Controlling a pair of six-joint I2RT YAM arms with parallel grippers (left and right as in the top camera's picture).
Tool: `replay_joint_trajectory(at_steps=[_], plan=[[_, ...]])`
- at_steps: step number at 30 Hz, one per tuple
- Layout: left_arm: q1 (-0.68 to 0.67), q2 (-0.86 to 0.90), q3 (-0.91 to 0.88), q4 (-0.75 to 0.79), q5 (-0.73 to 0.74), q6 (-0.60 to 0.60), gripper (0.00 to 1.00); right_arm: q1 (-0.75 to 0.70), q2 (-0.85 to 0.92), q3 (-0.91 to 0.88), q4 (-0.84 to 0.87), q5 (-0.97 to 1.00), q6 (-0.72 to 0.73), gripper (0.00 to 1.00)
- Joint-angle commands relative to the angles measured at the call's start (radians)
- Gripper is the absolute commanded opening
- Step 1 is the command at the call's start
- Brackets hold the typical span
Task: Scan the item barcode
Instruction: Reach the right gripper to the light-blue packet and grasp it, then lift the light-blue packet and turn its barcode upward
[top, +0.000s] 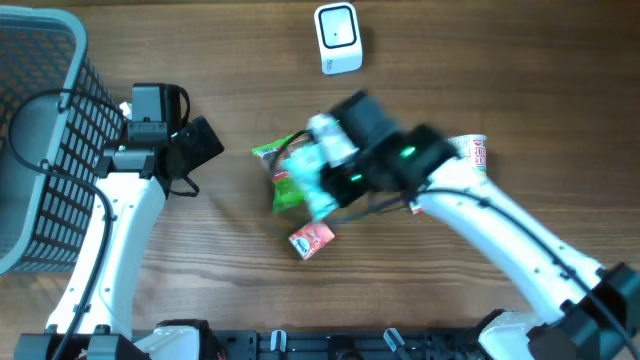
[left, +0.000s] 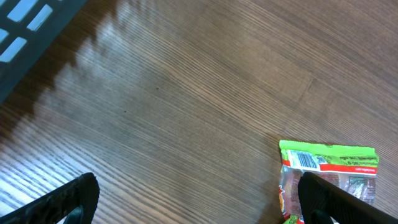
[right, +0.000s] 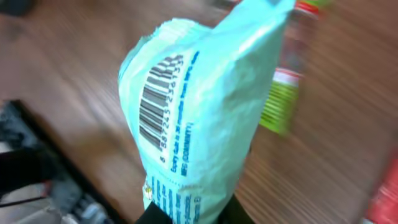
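My right gripper (right: 193, 218) is shut on a pale mint-green packet (right: 199, 112), held by its lower end and lifted off the table. The packet's barcode (right: 155, 99) faces the right wrist camera. From overhead the packet (top: 322, 160) is blurred beside the right gripper (top: 335, 170), mid-table. The white scanner (top: 337, 38) stands at the far edge, well apart from the packet. My left gripper (top: 200, 145) hovers to the left, jaws wide open (left: 199, 199) over bare wood, holding nothing.
A green and red snack packet (top: 283, 170) lies under the lifted one, its barcode end near the left gripper's right finger (left: 329, 199). A small red packet (top: 312, 240) lies nearer the front. A cup (top: 472, 150) stands behind the right arm. A dark basket (top: 40, 130) fills the left.
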Motion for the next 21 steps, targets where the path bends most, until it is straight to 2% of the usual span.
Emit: replay_joint_trajectory(at_steps=[1, 4, 5, 6, 7, 8, 9, 13, 17, 20, 21], plan=[[0.004, -0.013, 0.001, 0.002, -0.01, -0.005, 1.0, -0.099, 0.032, -0.082, -0.018, -0.014, -0.134, 0.05], [0.004, -0.013, 0.001, 0.002, -0.01, -0.005, 1.0, -0.145, 0.058, -0.241, 0.1, -0.005, -0.144, 0.05], [0.004, -0.013, 0.001, 0.002, -0.01, -0.005, 1.0, -0.149, 0.063, -0.293, 0.144, 0.003, -0.178, 0.08], [0.004, -0.013, 0.001, 0.002, -0.01, -0.005, 1.0, -0.148, 0.067, -0.335, 0.184, 0.024, -0.189, 0.17], [0.004, -0.013, 0.001, 0.002, -0.01, -0.005, 1.0, -0.149, 0.067, -0.369, 0.22, 0.072, -0.185, 0.47], [0.004, -0.013, 0.001, 0.002, -0.009, -0.005, 1.0, -0.148, 0.067, -0.385, 0.232, 0.112, -0.186, 0.63], [0.004, -0.013, 0.001, 0.002, -0.009, -0.005, 1.0, -0.149, 0.067, -0.385, 0.233, 0.138, -0.185, 0.68], [0.004, -0.013, 0.001, 0.002, -0.009, -0.005, 1.0, -0.156, 0.064, -0.339, 0.227, 0.134, -0.126, 0.72], [0.004, -0.013, 0.001, 0.002, -0.01, -0.005, 1.0, -0.163, 0.064, -0.333, 0.187, 0.055, 0.195, 0.72], [0.004, -0.013, 0.001, 0.002, -0.01, -0.005, 1.0, -0.163, 0.064, -0.405, 0.227, 0.031, 0.279, 0.71], [0.004, -0.013, 0.001, 0.002, -0.01, -0.005, 1.0, -0.163, 0.064, -0.441, 0.258, 0.031, 0.309, 0.67]])
